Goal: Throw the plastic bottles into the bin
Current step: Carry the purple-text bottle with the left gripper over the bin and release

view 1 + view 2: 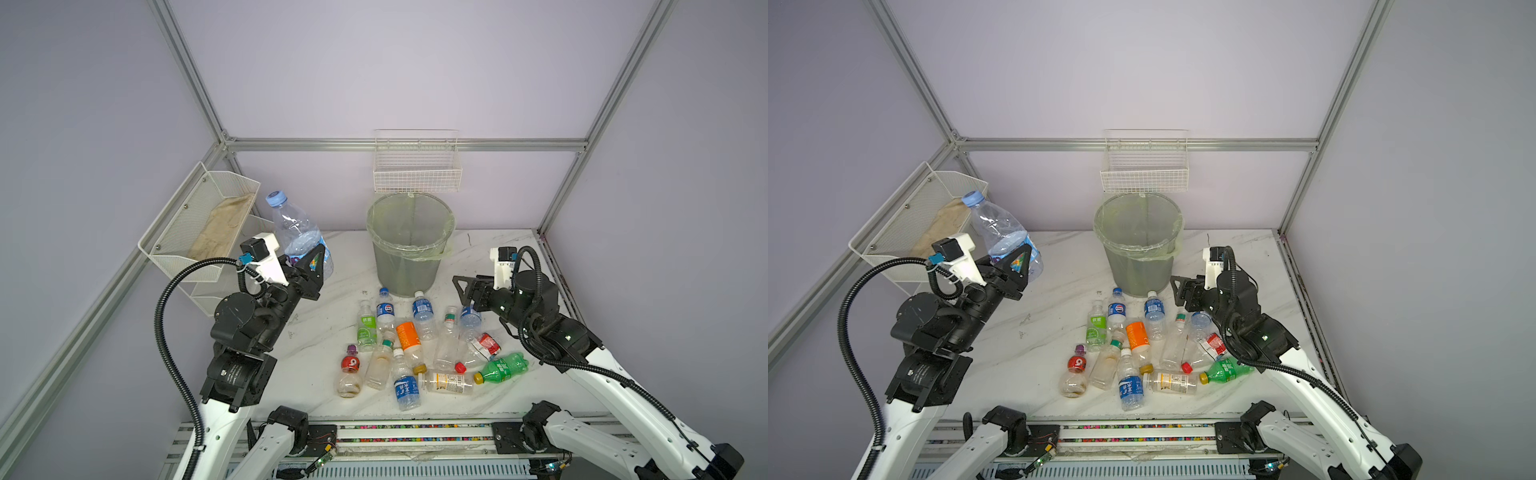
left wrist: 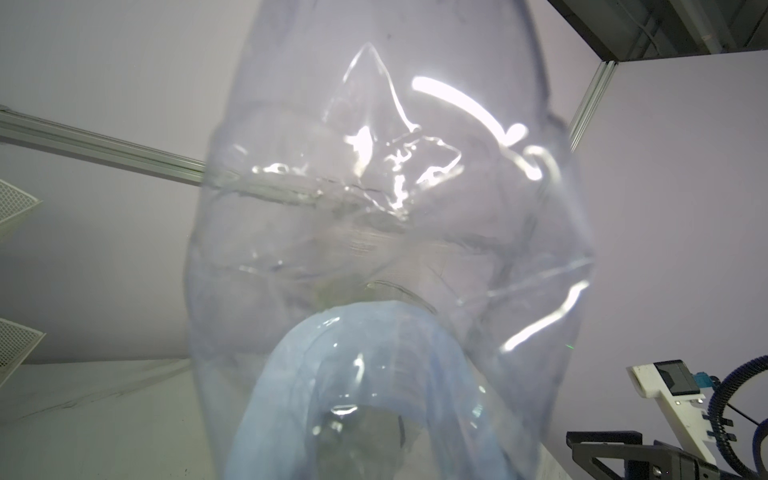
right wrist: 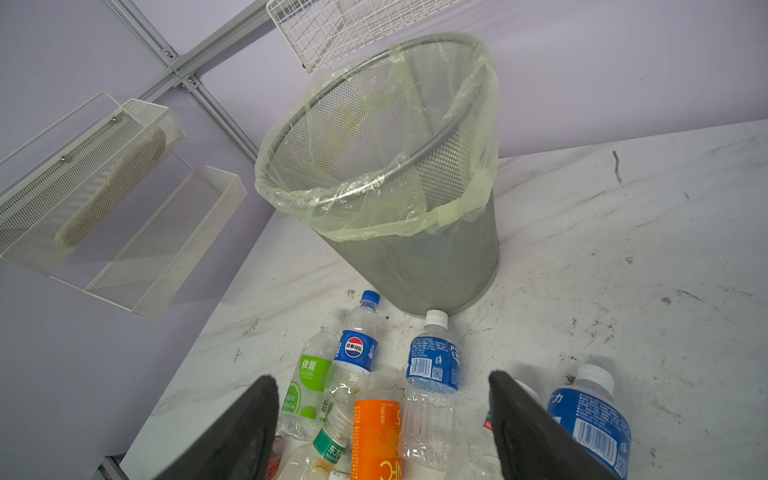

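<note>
The left claw point(image 1: 306, 255) is raised off the table point(image 1: 316, 345) and clamped tight on a big clear bottle point(image 1: 297, 232) with a pale blue cap. It grips the bottle low on its body, at the blue label, so the cap points up and away from the claw. In both top views only the near finger shows; the far one is hidden behind the bottle. In the left wrist view the big clear bottle point(image 2: 374, 208) fills the picture, and its wall looks dented and creased, probably from the squeeze.

The bin point(image 1: 409, 257), lined with a pale green bag, stands upright well to the right of that claw and lower than it. The held bottle is apart from the bin and not over its mouth.

The right claw point(image 1: 464, 286) is held well above the table with its fingers spread wide and nothing between them. In the right wrist view the bin point(image 3: 415, 257) stands just ahead of the right claw point(image 3: 382, 378). The heap of bottles point(image 1: 415, 345) lies on the table beneath this claw and toward the near edge from it. An orange bottle point(image 3: 376, 432) shows directly under the gap between its fingers. A green bottle point(image 1: 505, 368) lies behind the claw, beside the arm.
</note>
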`<state>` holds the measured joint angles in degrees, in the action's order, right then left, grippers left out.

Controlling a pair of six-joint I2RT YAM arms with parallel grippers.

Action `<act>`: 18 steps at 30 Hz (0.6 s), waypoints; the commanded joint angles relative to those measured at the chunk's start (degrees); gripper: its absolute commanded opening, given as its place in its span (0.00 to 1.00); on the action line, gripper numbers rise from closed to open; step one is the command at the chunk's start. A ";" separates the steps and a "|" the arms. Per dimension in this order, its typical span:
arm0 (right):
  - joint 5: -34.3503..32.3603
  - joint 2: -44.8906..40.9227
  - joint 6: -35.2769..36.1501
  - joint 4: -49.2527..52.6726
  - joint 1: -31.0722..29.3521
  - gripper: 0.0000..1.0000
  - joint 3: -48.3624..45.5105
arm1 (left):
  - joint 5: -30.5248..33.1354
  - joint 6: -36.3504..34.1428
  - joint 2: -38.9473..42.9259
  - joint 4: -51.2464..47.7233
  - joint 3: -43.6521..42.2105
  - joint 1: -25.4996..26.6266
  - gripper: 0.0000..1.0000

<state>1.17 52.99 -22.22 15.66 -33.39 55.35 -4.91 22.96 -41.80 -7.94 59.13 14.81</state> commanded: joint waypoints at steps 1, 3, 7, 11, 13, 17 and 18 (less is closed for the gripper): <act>-0.11 0.11 -0.37 -0.81 -0.06 0.81 0.31 | -2.82 -0.13 -4.00 4.03 7.03 0.27 0.21; -0.10 0.00 -0.33 -0.65 -0.02 0.81 0.35 | -3.77 0.21 -6.80 5.23 8.41 0.61 0.21; -0.43 -0.41 -0.37 -0.22 -0.01 0.81 0.46 | -4.75 0.13 -13.19 6.90 12.41 1.99 0.21; -0.44 -0.99 -0.37 0.16 -0.01 0.81 0.45 | -5.08 -0.31 -20.38 7.48 17.47 4.42 0.21; -0.60 -1.43 -0.37 0.40 -0.03 0.81 0.52 | -4.80 -1.30 -24.78 6.81 20.83 6.34 0.22; -0.34 -2.05 -0.46 1.16 -0.01 0.81 0.80 | -5.27 -2.63 -35.82 -0.18 31.88 8.73 0.26; -0.30 -2.27 -0.54 1.44 -0.01 0.81 0.90 | -5.44 -2.65 -39.64 -3.05 35.44 8.94 0.30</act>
<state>1.15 52.01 -22.24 15.84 -33.39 55.35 -9.02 22.02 -75.88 -6.59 83.88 22.98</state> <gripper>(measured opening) 0.812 0.403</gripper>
